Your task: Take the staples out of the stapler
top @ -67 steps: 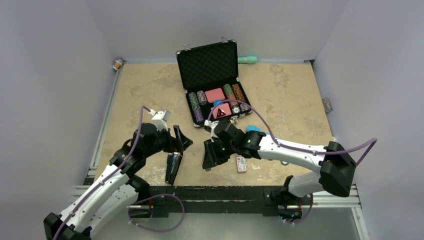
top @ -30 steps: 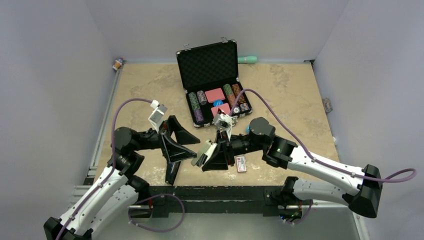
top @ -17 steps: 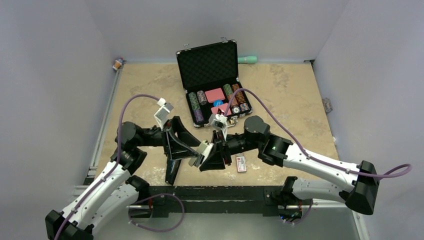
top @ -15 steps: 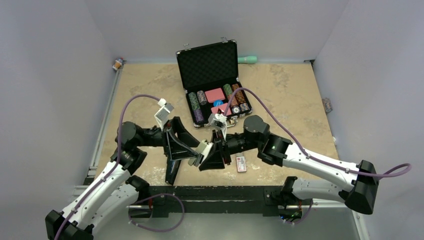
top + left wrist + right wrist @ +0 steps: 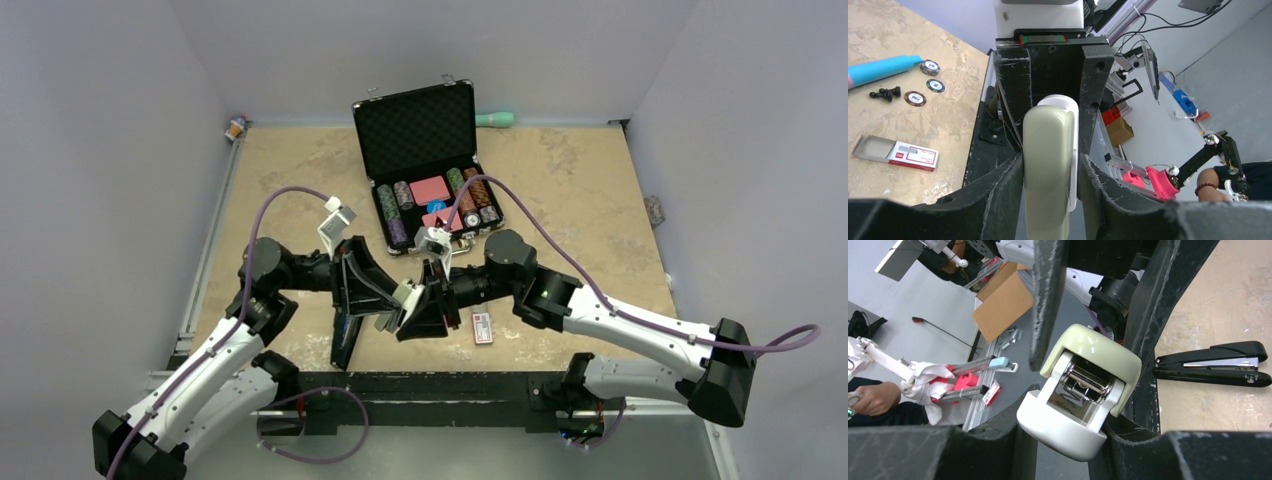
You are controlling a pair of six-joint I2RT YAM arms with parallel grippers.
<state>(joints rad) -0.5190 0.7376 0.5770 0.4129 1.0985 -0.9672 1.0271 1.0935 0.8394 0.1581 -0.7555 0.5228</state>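
Top view: the two arms met over the near edge of the table [image 5: 580, 180], with the white stapler [image 5: 403, 300] in the air between the left gripper [image 5: 378, 298] and the right gripper [image 5: 412, 315]; the grip itself was too small to read here.
Left wrist view: its fingers [image 5: 1003, 190] lay part open on both sides of the pale green cap, not closed on it.
Right wrist view: its part-open jaws clamped the white base, the stapler's open end showing bright metal inside.
Only in the right wrist view: the left arm's fingers flanked the cap from above.
Nearby: a black stapler [image 5: 1213, 362] lay flat on the table, below the left gripper.
Further off: a staple box [image 5: 898, 152] lay apart, with loose chips [image 5: 914, 98] near it.
Behind: an open chip case [image 5: 425, 150].
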